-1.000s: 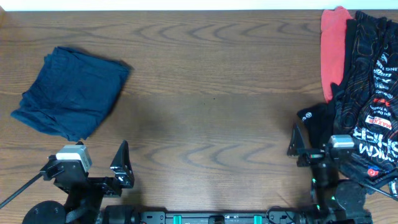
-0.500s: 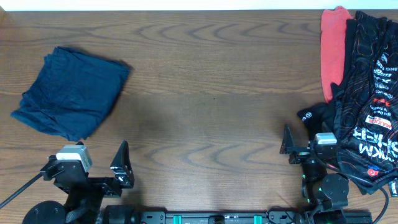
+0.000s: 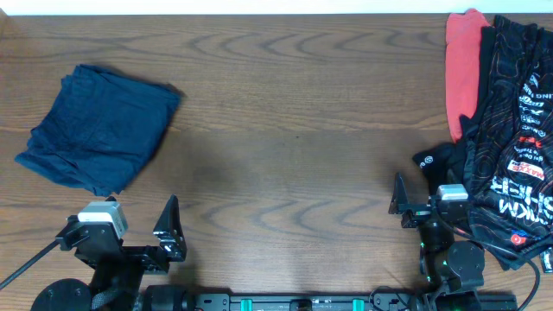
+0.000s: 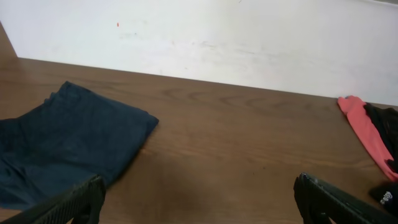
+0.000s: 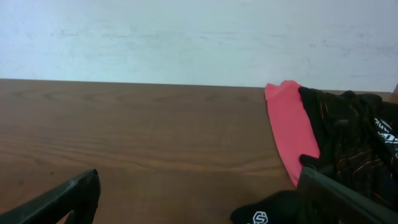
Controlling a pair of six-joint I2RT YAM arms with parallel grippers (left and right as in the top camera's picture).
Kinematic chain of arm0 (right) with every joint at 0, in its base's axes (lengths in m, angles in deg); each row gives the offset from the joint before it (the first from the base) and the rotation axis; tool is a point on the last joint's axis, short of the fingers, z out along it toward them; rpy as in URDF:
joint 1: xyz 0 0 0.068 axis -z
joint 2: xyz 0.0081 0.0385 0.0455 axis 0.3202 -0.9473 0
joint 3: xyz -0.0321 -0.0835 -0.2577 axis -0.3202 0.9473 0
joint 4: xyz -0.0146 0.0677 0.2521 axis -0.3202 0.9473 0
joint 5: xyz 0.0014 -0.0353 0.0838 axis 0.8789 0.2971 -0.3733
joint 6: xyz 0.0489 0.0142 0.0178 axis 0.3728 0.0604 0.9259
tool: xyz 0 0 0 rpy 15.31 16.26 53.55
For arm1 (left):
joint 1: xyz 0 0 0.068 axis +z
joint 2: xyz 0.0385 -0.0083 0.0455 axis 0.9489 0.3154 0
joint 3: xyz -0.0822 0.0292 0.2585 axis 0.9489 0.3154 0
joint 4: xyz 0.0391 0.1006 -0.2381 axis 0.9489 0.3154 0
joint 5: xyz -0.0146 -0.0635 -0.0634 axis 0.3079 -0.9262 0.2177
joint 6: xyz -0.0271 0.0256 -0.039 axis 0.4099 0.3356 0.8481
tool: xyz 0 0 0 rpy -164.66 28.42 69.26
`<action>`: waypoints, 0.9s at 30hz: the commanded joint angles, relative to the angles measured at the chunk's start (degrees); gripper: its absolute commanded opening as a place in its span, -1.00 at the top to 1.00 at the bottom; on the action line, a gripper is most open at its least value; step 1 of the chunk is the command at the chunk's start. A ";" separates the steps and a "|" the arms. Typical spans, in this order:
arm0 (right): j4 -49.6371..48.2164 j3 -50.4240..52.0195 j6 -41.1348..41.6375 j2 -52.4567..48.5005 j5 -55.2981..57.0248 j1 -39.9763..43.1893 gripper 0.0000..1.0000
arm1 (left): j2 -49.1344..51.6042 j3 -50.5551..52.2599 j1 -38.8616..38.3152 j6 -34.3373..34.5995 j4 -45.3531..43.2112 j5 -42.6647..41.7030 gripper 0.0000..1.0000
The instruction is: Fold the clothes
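Note:
A folded navy garment (image 3: 95, 130) lies at the table's left and shows in the left wrist view (image 4: 59, 146). A pile of clothes sits at the far right: a black printed garment (image 3: 510, 121) over a red one (image 3: 462, 65); both show in the right wrist view, black (image 5: 354, 137) and red (image 5: 289, 124). My left gripper (image 3: 168, 231) is open and empty near the front edge, in front of the navy garment (image 4: 199, 202). My right gripper (image 3: 404, 200) is open and empty at the front right, beside a black sleeve (image 5: 267, 208).
The wooden table (image 3: 294, 130) runs bare between the navy garment and the pile. A white wall (image 4: 249, 37) stands behind the table's far edge. The arm bases sit along the front edge.
My right arm shifted left and moved lower between one second ago and half a second ago. Since then nothing has moved. The left arm has stayed still.

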 commanded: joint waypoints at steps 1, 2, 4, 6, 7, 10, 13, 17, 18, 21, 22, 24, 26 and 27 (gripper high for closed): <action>0.26 0.04 -0.81 0.09 -0.24 0.22 -0.99 | -0.09 0.11 0.15 -0.94 -0.15 0.24 -0.96; 0.26 0.04 -0.79 0.11 -0.24 0.22 -0.99 | -0.09 0.11 0.15 -0.94 -0.15 0.24 -0.96; 0.26 0.04 -0.79 0.09 -0.24 0.22 -0.99 | -0.09 0.11 0.15 -0.94 0.00 0.24 -0.96; 0.26 0.04 -0.81 0.11 -0.24 0.22 -0.98 | -0.20 0.11 0.20 -1.44 1.57 0.83 -0.96; 0.26 0.04 -0.81 0.09 -0.24 0.22 -0.98 | -0.35 0.13 0.31 -1.57 2.91 1.84 -0.96; 0.26 0.04 -0.81 0.09 -0.24 0.22 -0.98 | -1.36 1.38 1.42 -1.60 5.66 3.54 -0.96; 0.26 0.04 -0.81 0.09 -0.24 0.22 -0.99 | -4.04 6.84 3.26 -1.60 5.25 5.09 -0.96; 0.26 0.04 -0.81 0.09 -0.24 0.22 -0.98 | -9.40 18.82 3.98 -1.57 0.61 5.90 -0.96; 0.26 0.04 -0.81 0.09 -0.24 0.22 -0.98 | -10.73 21.97 3.98 -1.55 -1.22 5.86 -0.96; 0.26 0.04 -0.81 0.11 -0.22 0.22 -0.99 | -14.51 31.12 3.98 -1.49 -8.57 5.55 -0.96; 0.26 0.04 -0.81 0.09 -0.24 0.22 -0.98 | -15.78 34.18 3.98 -1.33 -11.72 5.40 -0.96; 0.26 0.04 -0.81 0.09 -0.24 0.22 -0.98 | -17.42 38.47 3.98 -1.31 -17.03 5.40 -0.95; 0.26 0.04 -0.81 0.09 -0.24 0.22 -0.99 | -18.67 42.27 3.98 -1.33 -22.62 5.42 -0.96; 0.26 0.04 -0.79 0.09 -0.24 0.22 -0.98 | -18.95 43.80 3.98 -1.36 -25.20 5.44 -0.96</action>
